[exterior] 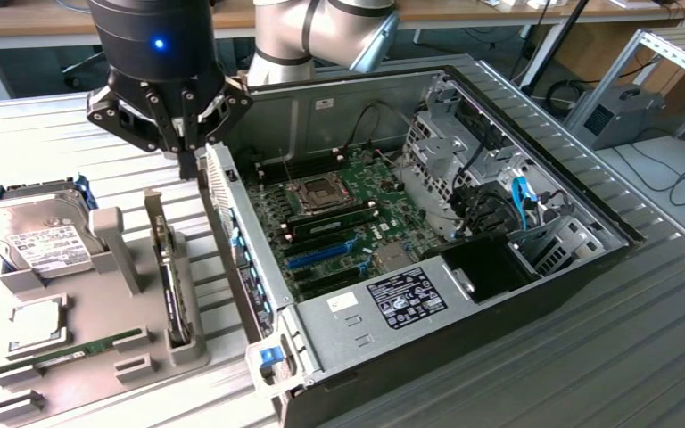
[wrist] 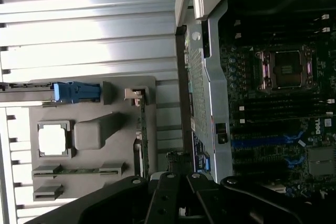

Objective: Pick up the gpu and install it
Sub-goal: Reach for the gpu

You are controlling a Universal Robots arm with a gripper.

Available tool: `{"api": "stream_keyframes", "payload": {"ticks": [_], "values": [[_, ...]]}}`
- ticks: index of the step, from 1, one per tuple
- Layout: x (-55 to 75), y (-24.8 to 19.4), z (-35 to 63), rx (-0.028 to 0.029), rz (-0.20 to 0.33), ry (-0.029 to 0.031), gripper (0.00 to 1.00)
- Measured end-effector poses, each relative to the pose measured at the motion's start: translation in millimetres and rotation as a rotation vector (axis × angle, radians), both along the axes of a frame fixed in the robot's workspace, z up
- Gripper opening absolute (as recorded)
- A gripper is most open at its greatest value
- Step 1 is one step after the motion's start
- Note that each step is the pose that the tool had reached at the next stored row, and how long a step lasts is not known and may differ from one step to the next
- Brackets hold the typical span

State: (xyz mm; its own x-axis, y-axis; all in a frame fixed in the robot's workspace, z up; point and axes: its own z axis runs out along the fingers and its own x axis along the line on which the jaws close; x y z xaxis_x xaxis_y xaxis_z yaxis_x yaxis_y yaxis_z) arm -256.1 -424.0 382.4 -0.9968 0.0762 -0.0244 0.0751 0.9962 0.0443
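Observation:
The gpu (exterior: pixel 172 278) stands edge-on in a slot of the grey holder (exterior: pixel 93 357), on the exterior view's left, with its silver bracket at the far end. In the wrist view the gpu (wrist: pixel 142 129) is a thin dark line along the grey holder (wrist: pixel 94 124). My gripper (exterior: pixel 188 168) hangs above the table by the far corner of the open computer case (exterior: pixel 355 308), beyond the holder and apart from the card. It is shut and holds nothing. The gripper (wrist: pixel 181 181) linkage is dark in the wrist view. The motherboard (exterior: pixel 355 214) lies exposed with blue slots (exterior: pixel 318 254).
A silver hard drive (exterior: pixel 33 236) in a blue caddy sits at the holder's far end. A processor chip (exterior: pixel 36 321) and a RAM stick (exterior: pixel 81 346) lie nearer the front. The case's rear wall (exterior: pixel 229 232) stands between the holder and the motherboard. The table is ribbed metal.

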Motion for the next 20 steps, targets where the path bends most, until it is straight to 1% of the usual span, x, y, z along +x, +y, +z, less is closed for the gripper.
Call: {"api": "stream_keyframes", "payload": {"ticks": [20], "values": [[0.0,-5.7,-0.7,0.0001,0.000,-0.0001,0.11]]}}
